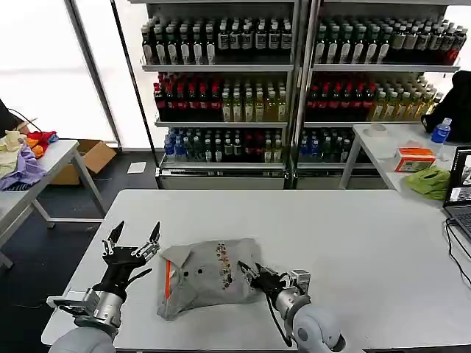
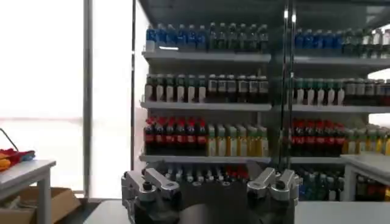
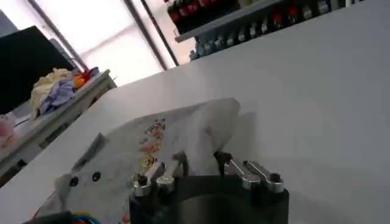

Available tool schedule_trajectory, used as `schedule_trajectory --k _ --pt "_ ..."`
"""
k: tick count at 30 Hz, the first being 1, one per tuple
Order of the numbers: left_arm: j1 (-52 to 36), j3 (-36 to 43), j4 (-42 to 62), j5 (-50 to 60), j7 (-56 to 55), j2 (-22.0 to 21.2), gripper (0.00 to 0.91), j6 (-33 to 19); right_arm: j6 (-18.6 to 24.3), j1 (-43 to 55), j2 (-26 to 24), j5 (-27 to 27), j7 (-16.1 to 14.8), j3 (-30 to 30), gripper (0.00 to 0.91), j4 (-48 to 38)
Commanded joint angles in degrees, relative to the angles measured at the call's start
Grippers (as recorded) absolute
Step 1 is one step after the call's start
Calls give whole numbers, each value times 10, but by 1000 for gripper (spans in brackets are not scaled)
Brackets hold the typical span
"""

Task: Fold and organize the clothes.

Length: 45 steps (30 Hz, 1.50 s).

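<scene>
Grey shirt [image 1: 210,276] on white table [image 1: 353,235]

Folded grey buttoned shirt [image 1: 210,276] on white table [image 1: 353,243]

This looks like a robot test lab dressed up as a shop. Along the back wall stand tall grey metal shelving racks [image 1: 294,88] packed row upon row with plastic drink bottles [image 1: 221,103], sorted by colour: dark ones on top, red-capped and yellow ones in the middle, blue-labelled water lower down. Big bright windows [image 1: 44,66] run down the left side. In front sits a broad white work table [image 1: 368,243], with plain white side tables [image 1: 383,147] around it. One carries an open black laptop [image 1: 460,184] with trailing cables, another a heap of coloured cloths [image 1: 22,154]. A brown cardboard box [image 1: 92,158] lies on the floor.
</scene>
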Motion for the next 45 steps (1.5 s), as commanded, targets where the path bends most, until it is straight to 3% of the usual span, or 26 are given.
schedule_trajectory --k 1,8,13,18,19,20,28,34,37,41,45 --pt "13 -21 9 25 12 -4 907 -11 -10 -47 -33 13 8 76 0 54" --pt "10 -9 12 26 12 -10 907 -11 -54 -127 -91 -46 -13 174 0 96" --pt "10 -3 15 29 14 -13 907 -12 -46 -185 -122 -72 -10 251 0 88" --pt "5 7 27 37 16 -14 907 -16 -37 -190 -129 -69 -26 273 0 81" --pt "4 10 28 38 17 -13 907 -16 -37 -189 -129 -69 -33 271 312 85" --pt "2 12 29 39 17 -13 907 -15 -36 -186 -128 -70 -33 265 907 88" --pt "-4 27 28 40 16 -14 907 -13 1 -158 -115 -125 -35 284 907 94" --pt "-6 27 27 38 16 -13 907 -12 32 -125 -119 -137 -34 293 907 121" --pt "-6 28 24 37 16 -13 907 -12 45 -105 -101 -138 -33 256 907 135" --pt "-8 28 25 37 16 -12 907 -11 58 -69 -70 -151 -24 154 907 109" --pt "-1 28 23 38 16 -14 907 -12 117 -43 -37 -200 -16 68 907 33"
